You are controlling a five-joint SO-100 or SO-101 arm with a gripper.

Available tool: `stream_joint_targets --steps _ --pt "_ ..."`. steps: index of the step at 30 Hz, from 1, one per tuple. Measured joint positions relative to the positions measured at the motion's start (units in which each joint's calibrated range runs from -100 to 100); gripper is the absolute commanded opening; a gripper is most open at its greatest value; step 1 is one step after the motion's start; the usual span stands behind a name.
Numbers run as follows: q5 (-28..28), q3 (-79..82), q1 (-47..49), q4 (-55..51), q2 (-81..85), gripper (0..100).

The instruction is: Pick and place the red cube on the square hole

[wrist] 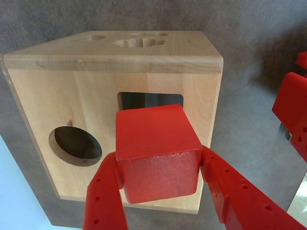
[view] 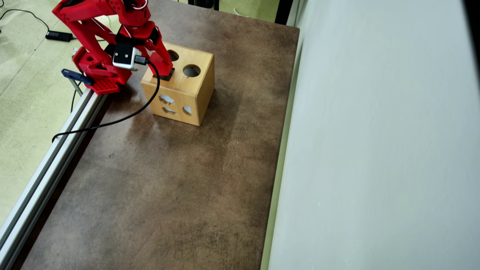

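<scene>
In the wrist view the red cube sits gripped between my two red fingers, one against each side of it, so my gripper is shut on it. Just beyond the cube is the square hole, a dark cut-out in the light wooden box; the cube covers its near part. A round hole lies to the left on the same face. In the overhead view my gripper hangs over the box top, above the square hole's dark edge. The cube is hidden there.
The box top has two round holes and its side has shaped cut-outs. An aluminium rail runs along the table's left edge, and a black cable trails over it. A pale wall borders the right.
</scene>
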State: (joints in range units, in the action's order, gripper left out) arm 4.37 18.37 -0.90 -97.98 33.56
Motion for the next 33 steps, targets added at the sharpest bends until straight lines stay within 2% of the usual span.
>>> stream_joint_targets --steps 33 --pt "-0.1 -0.1 -2.2 0.1 -8.1 3"
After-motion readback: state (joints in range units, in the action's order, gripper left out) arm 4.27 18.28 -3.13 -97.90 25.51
